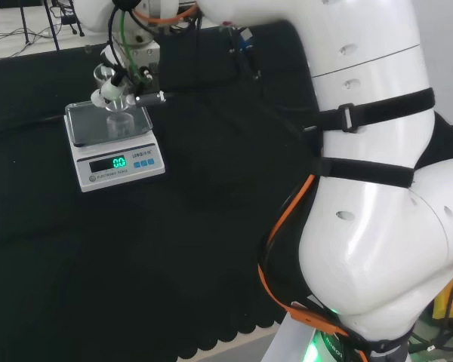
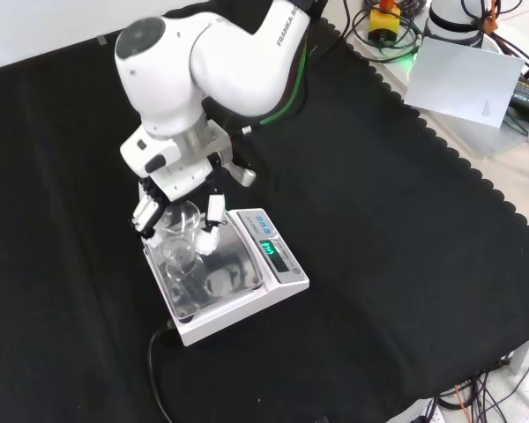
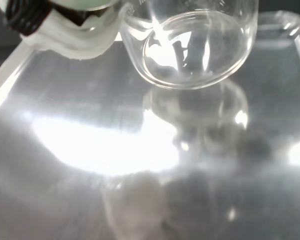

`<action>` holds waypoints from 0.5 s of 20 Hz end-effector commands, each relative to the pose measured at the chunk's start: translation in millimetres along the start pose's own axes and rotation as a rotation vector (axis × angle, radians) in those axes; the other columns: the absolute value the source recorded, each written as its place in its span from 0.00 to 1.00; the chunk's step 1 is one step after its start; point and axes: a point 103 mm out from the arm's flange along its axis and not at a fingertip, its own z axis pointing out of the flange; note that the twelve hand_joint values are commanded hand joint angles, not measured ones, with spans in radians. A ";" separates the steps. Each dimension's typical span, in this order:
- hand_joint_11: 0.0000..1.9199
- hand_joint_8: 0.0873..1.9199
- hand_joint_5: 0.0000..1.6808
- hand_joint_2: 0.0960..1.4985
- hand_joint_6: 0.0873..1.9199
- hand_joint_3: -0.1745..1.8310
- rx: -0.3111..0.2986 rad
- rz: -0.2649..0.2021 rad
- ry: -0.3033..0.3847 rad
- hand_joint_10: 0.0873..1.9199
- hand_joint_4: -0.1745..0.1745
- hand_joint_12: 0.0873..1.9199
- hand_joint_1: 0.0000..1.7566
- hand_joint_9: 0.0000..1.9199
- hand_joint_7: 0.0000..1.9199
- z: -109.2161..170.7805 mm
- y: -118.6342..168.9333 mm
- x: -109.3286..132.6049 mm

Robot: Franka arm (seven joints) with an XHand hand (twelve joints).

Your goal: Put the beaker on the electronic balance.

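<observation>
My hand (image 2: 181, 189) grips the clear beaker (image 2: 181, 238) between its two fingers, holding it over the steel pan of the electronic balance (image 2: 278, 256). From the wrist, the beaker's base (image 3: 190, 50) hangs above its own reflection in the pan; whether glass touches metal I cannot tell. A black cable (image 2: 154, 370) trails from the balance toward the front view's lower edge. My white arm link (image 2: 207, 62) is above my wrist there.

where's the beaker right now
In the front view the beaker sits in the hand over the far left part of the balance's steel pan, left of its green display.
</observation>
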 end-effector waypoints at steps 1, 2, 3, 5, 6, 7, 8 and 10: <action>0.63 0.71 0.50 0.56 0.67 0.41 0.043 -0.008 -0.001 0.56 0.57 0.53 0.68 0.61 0.46 16.5 -1.7 7.5; 0.63 0.72 0.51 0.56 0.67 0.40 0.045 -0.009 0.001 0.55 0.43 0.53 0.66 0.62 0.45 16.6 -1.7 7.2; 0.62 0.73 0.51 0.56 0.66 0.38 0.045 -0.015 0.014 0.55 0.35 0.54 0.64 0.62 0.44 16.5 -2.0 6.3; 0.59 0.70 0.42 0.52 0.65 0.37 0.048 -0.021 0.031 0.51 0.35 0.56 0.61 0.61 0.40 13.4 -3.0 4.5; 0.52 0.65 0.29 0.45 0.58 0.39 0.043 -0.026 0.034 0.48 0.39 0.60 0.58 0.56 0.35 9.7 -3.7 5.8; 0.42 0.59 0.17 0.39 0.46 0.39 0.036 -0.034 0.035 0.46 0.45 0.65 0.54 0.49 0.28 5.1 -4.7 6.5; 0.30 0.54 0.10 0.35 0.32 0.38 0.025 -0.046 0.036 0.43 0.51 0.69 0.50 0.41 0.21 -1.5 -5.9 7.2; 0.12 0.46 0.03 0.32 0.10 0.34 0.009 -0.058 0.037 0.42 0.62 0.76 0.45 0.27 0.10 -9.2 -7.8 8.1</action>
